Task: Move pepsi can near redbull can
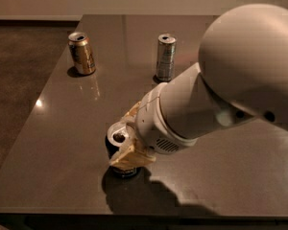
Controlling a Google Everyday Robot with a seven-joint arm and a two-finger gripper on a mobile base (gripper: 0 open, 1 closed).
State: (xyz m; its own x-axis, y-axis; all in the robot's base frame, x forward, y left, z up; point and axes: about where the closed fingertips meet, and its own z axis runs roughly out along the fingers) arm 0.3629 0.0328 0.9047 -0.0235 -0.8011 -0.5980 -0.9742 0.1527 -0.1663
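The pepsi can (117, 135) stands upright on the dark table (57, 143) near its front edge; its silver top and a strip of its dark body show. My gripper (121, 139) comes in from the right, with one cream finger in front of the can and one behind it, closing around it. The redbull can (165, 57), slim and silver-grey, stands upright further back, a little to the right, well apart from the pepsi can.
A gold-brown can (81, 53) stands at the back left of the table. My large white arm (240, 80) covers the right part of the table. The table's left edge borders a brown floor (14, 80).
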